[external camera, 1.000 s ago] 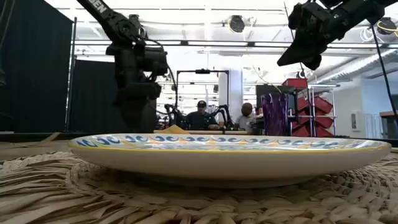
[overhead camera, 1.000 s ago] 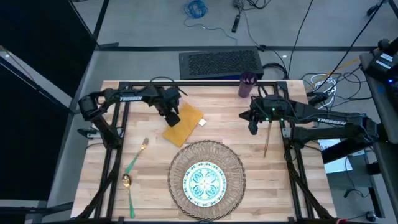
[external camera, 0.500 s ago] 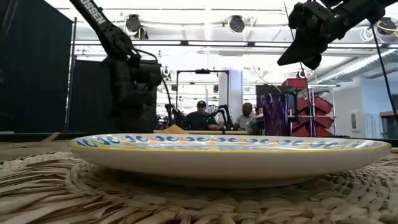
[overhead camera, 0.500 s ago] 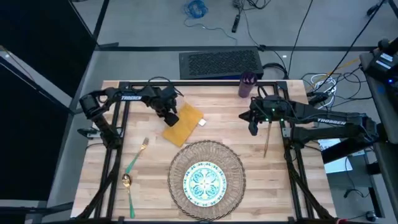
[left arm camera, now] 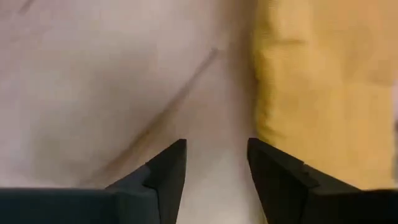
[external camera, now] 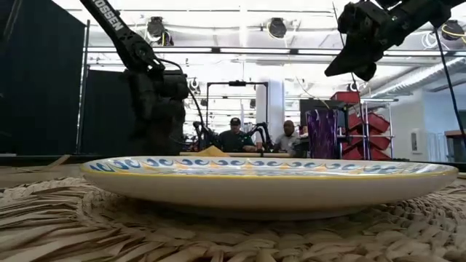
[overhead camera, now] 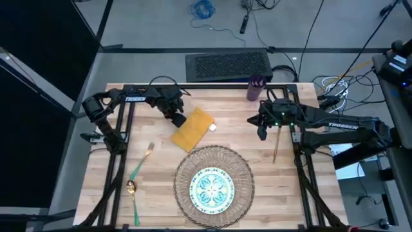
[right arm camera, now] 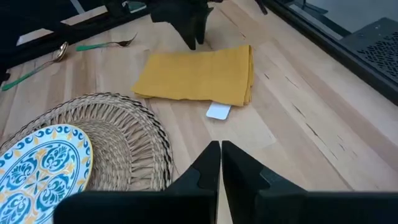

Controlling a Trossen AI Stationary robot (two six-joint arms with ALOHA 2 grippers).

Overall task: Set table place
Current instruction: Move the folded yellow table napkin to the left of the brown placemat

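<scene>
From above, the left gripper (overhead camera: 178, 118) sits at the yellow napkin's (overhead camera: 191, 129) far-left edge, placemat (overhead camera: 214, 182) and plate (overhead camera: 212, 188) toward the table's (overhead camera: 302, 212) near edge. Left wrist cam: fingers (left arm camera: 165, 171) apart over bare wood, nothing held. Right wrist cam: right gripper (right arm camera: 220, 155) pinched closed, empty.

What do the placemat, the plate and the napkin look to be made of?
Placemat: woven wicker or straw, matte, with visible braided strands and an open looped rim. Plate: probably glazed ceramic; glossy, with a printed blue-green and yellow pattern. Napkin: soft mustard-yellow cloth, matte, folded, with a small white tag beside it.
</scene>
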